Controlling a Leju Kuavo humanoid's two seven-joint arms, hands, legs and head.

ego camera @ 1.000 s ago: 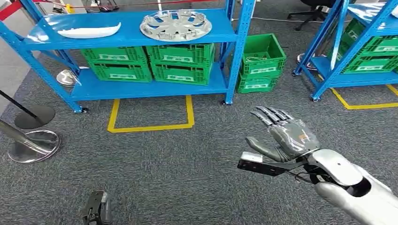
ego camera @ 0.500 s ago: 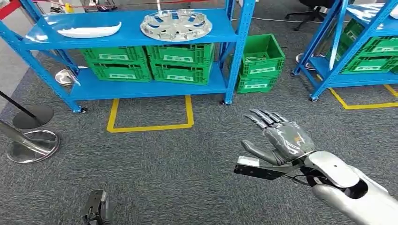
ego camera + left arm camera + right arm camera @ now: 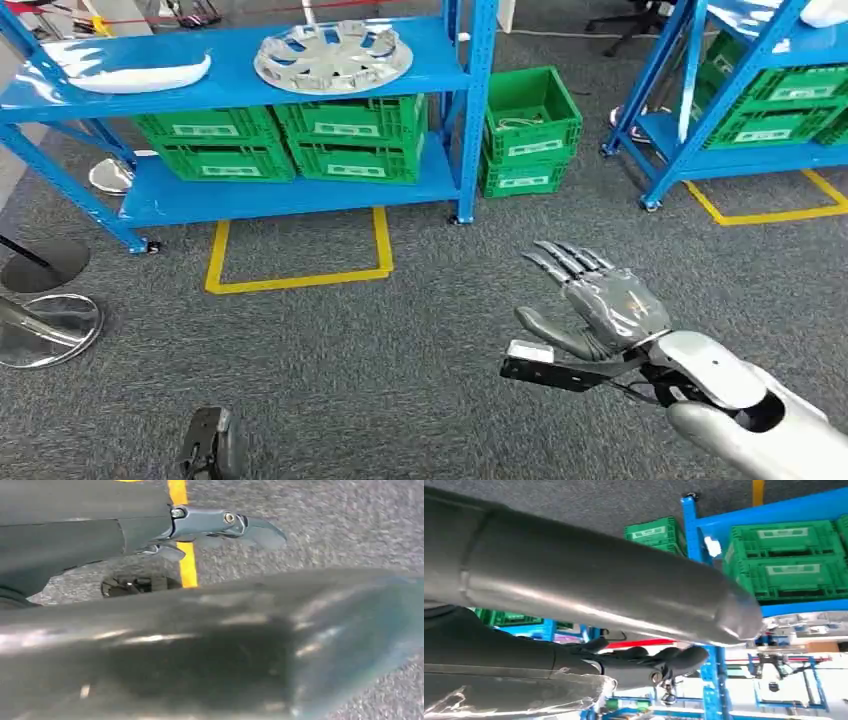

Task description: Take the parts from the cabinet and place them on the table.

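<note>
A silver wheel cover (image 3: 332, 57) lies on the top board of the blue cabinet (image 3: 250, 90). To its left on the same board lies a white curved part (image 3: 135, 76). My right hand (image 3: 595, 300) is raised over the carpet well short of the cabinet, fingers spread, holding nothing. In the right wrist view its dark fingers (image 3: 649, 660) stretch toward the blue cabinet frame (image 3: 696, 535). My left hand (image 3: 210, 455) hangs low at the picture's bottom edge. Its fingers (image 3: 225, 522) lie stretched out over the carpet with nothing in them.
Green crates (image 3: 280, 140) fill the cabinet's lower shelf, and two more (image 3: 530, 130) are stacked on the floor beside it. A second blue rack (image 3: 740, 90) stands at the right. Yellow floor tape (image 3: 300, 275) marks a box before the cabinet. Chrome post bases (image 3: 45, 325) stand at the left.
The whole picture has shifted left, so the camera has moved. My right hand keeps nearly the same raised, spread pose. The left hand still hangs.
</note>
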